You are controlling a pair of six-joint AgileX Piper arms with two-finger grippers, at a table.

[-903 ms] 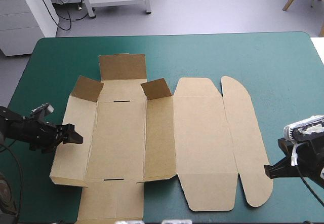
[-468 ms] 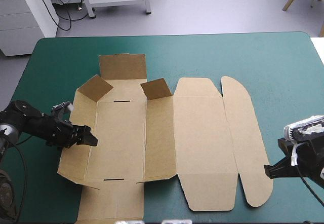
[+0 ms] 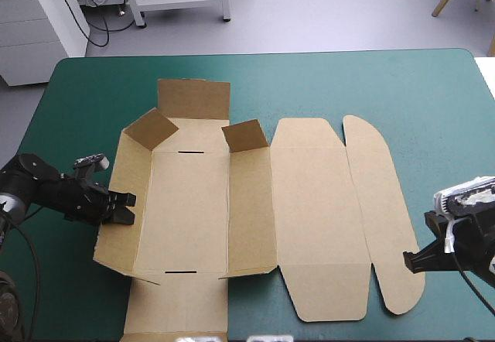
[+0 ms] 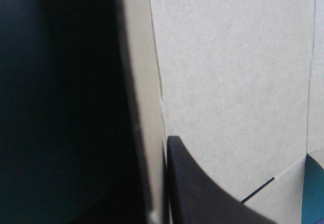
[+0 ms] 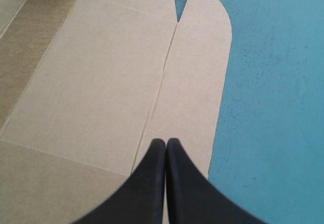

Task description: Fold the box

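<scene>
The box (image 3: 309, 203) lies open across the middle of the worktop (image 3: 433, 102), mostly flat, and I am working on raising its left wall (image 3: 128, 164). The left gripper (image 3: 124, 206) is at that wall: one of its fingers (image 4: 202, 193) presses the inner face, the other is lost in shadow on the outer side, so I judge them clamped on the board. To do this well I would pivot the wall about its scored crease rather than drag it, since the light sheet slides easily on the smooth teal-green cover. The right gripper (image 5: 166, 143), fingers together in a point, hovers well above the table beside the rounded flap (image 3: 383, 210); pressing down on the flap should pin the sheet. The board is matte brown, stiff but thin, with crisp creases, two small tabs (image 3: 151, 129) standing at the far corners, and a narrow slot (image 3: 189, 153) cut near the far crease.
</scene>
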